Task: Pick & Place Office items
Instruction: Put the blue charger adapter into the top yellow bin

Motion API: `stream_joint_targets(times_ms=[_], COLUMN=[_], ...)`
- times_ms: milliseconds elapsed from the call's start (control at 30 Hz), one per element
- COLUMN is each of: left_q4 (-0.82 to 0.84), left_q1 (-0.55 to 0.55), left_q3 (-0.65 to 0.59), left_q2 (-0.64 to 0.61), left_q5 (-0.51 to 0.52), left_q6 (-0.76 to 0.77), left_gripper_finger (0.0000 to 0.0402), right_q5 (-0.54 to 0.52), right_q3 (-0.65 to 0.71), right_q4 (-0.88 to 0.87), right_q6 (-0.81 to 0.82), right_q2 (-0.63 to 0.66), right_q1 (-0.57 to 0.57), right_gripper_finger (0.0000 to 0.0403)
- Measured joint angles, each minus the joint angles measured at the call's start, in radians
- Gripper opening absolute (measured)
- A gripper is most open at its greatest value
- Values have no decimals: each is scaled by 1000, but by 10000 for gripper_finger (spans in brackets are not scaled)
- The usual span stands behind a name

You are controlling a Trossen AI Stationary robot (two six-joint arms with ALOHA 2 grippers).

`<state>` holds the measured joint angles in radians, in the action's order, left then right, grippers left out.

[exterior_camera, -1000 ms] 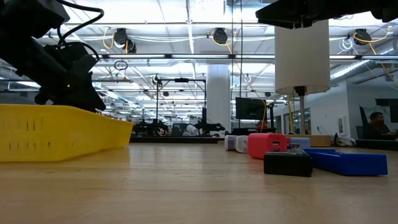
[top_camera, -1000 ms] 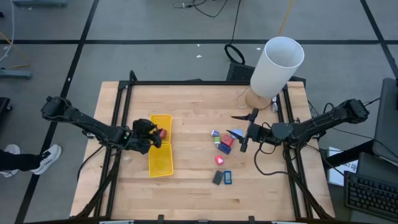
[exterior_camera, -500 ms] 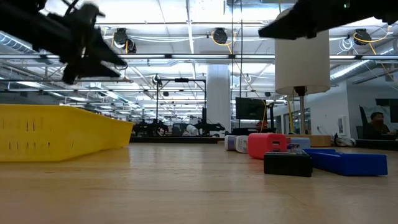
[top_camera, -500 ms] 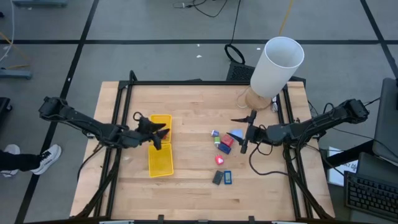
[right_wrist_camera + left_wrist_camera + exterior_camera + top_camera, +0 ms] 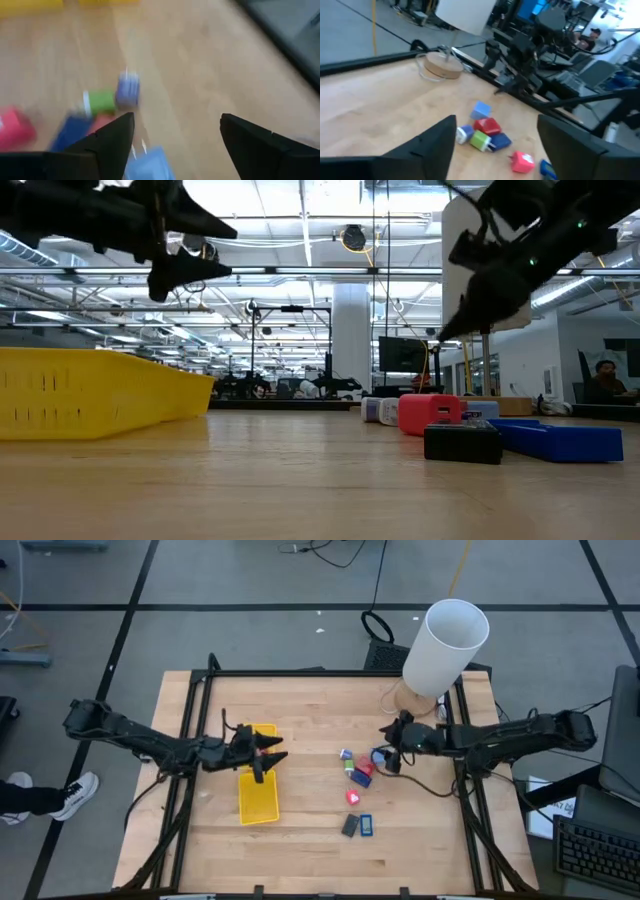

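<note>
Overhead, the office items are seen clustered on the tabletop right of centre, with a dark grey and a blue flat rectangle lying apart toward the near edge. The right claw is held just beside the cluster's far right end, fingers spread and empty; it is judged much the nearer arm, the pieces lying just ahead of its tips. The left claw is held open and empty over the yellow tray, well apart from the cluster.

At tabletop height, the red chunk is seen standing among the pieces, the dark rectangle in front.

From the left wrist, the cluster is seen ahead between the open fingers.

From the right wrist, the blurred pieces are seen mostly to the left, beyond the left finger, close below.

No writing can be read anywhere.
</note>
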<state>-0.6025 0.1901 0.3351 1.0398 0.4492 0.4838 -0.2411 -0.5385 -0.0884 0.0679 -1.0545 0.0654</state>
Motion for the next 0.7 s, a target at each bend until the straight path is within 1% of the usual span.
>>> stream_joint_targets(times_ms=[133, 267, 367, 433, 600, 700], left_q4=[-96, -218, -272, -291, -290, -289], left_q1=[-32, -49, -56, -63, -72, -71], left_q3=[0, 0, 0, 0, 0, 0], left_q2=[63, 119, 146, 160, 177, 180], left_q5=[-12, -88, -142, -153, -161, -162], left_q6=[-83, -203, -279, -301, -281, -279], left_gripper_finger=[331, 352, 355, 354, 346, 345], right_q5=[68, 123, 156, 186, 243, 249], right_q3=[0, 0, 0, 0, 0, 0], right_q4=[-21, -6, -7, -6, -17, -25], right_q6=[-89, -177, -219, -222, -226, -209], right_q2=[-63, -131, -183, -216, -286, -306], right_q1=[31, 40, 54, 68, 87, 84], right_gripper_finger=[291, 285, 284, 284, 283, 283])
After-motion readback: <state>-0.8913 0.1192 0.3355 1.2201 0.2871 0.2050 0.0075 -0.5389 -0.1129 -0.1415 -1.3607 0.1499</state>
